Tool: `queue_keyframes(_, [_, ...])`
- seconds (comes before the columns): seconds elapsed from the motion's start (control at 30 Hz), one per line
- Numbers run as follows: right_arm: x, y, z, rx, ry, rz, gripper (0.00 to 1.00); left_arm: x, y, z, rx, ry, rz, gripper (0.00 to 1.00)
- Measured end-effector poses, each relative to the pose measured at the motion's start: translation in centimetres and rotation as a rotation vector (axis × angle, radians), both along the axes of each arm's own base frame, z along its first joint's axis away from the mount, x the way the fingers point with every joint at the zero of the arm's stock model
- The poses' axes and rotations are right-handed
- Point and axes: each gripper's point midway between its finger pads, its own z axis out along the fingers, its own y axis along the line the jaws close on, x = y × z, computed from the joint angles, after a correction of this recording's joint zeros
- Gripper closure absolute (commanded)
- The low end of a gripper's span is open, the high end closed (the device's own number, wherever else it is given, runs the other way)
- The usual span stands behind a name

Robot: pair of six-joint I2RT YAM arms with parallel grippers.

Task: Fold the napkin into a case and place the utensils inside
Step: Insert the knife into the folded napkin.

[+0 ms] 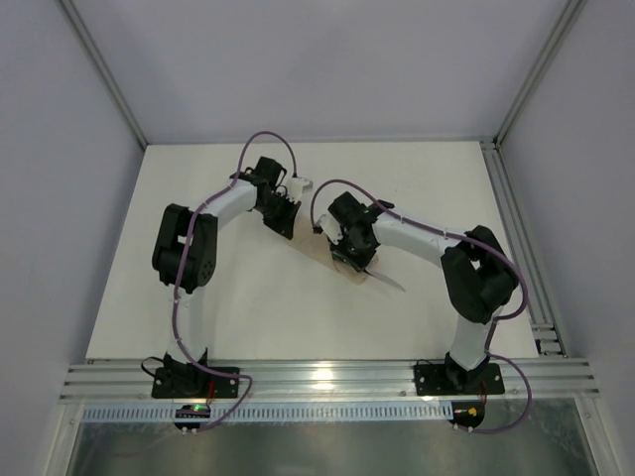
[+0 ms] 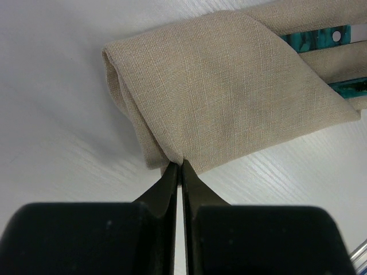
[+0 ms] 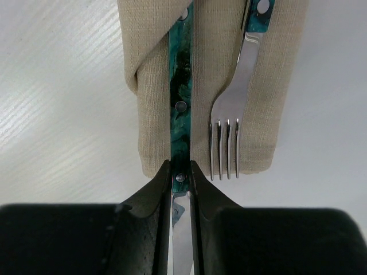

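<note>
**Item 1: narrow oblong case of beige-tan woven cloth** [image 2: 229, 97]
- Place: flat on the white bench [image 1: 248, 317], between my two end effectors.
- Handling: soft, limp and light. I judge the layers will slide apart if dragged, so a folded edge or corner is the place to hold it.
- Axis: diagonal in the top view, far-left to near-right.

**My left end effector** [image 2: 180, 167]: closed, pinching the folded edge at the case's left end.

**Item 2: slim table knife, silvery blade, dark teal-green handle** [image 3: 180, 114]
- Handling: stiff, thin and light. The smooth metal is probably slippery, so it is best held where handle meets blade.
- Axis: along the case. The handle points into a fold and the blade sticks out past the case's near-right end.

**My right end effector** [image 3: 181, 175]: clamped on the knife at the handle-blade junction.

**Item 3: fork, silvery head, matching teal-green handle** [image 3: 226, 112]
- Place: on the case, just beside the knife and parallel to it.
- Pointing: tines point to the same near-right end and stop just past the cloth's edge.
- Neither end effector touches it.
</note>
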Motion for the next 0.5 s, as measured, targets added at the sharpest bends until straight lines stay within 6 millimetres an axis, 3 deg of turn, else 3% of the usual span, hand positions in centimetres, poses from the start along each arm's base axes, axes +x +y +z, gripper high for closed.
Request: queue_keyframes(0.5, [3.8,4.2,-1.0,0.028,-0.046,0.006,0.96,0.0,-0.1,0.1,-0.003,-0.001,-0.001,0.99])
